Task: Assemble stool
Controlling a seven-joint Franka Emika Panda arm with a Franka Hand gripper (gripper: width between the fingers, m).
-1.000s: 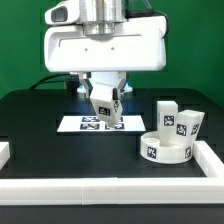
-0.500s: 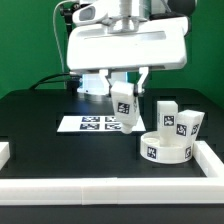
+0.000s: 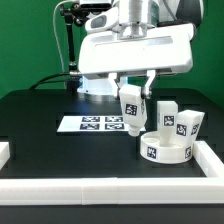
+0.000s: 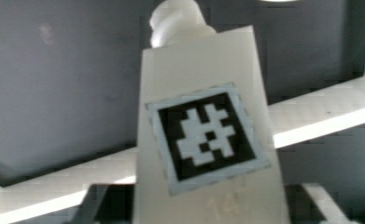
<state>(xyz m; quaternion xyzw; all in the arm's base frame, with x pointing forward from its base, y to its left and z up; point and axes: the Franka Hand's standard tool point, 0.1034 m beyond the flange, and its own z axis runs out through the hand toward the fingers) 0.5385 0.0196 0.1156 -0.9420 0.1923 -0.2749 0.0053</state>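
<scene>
Exterior view: two-finger gripper [image 3: 133,90] closed narrow on white plastic blocky leg [image 3: 130,108], tagged, tilted, clear of black table [image 3: 40,125], over end of marker board [image 3: 85,123], near white round disc seat [image 3: 165,152]; one white leg [image 3: 167,117] upright and second leg [image 3: 190,125] tilted, both already standing in seat

Wrist view: same leg [image 4: 197,120] filling frame, square tag [image 4: 205,135] facing camera, rounded peg [image 4: 175,20] at far end

Handling: likely light, rigid, smooth, prone to twisting; best gripped on flat opposite sides, clear of peg

The stool leg [image 3: 131,108] is white with a black-and-white square tag (the round seat [image 3: 165,152] too). The table [image 3: 50,150] is black, its border rail [image 3: 110,189] white.
</scene>
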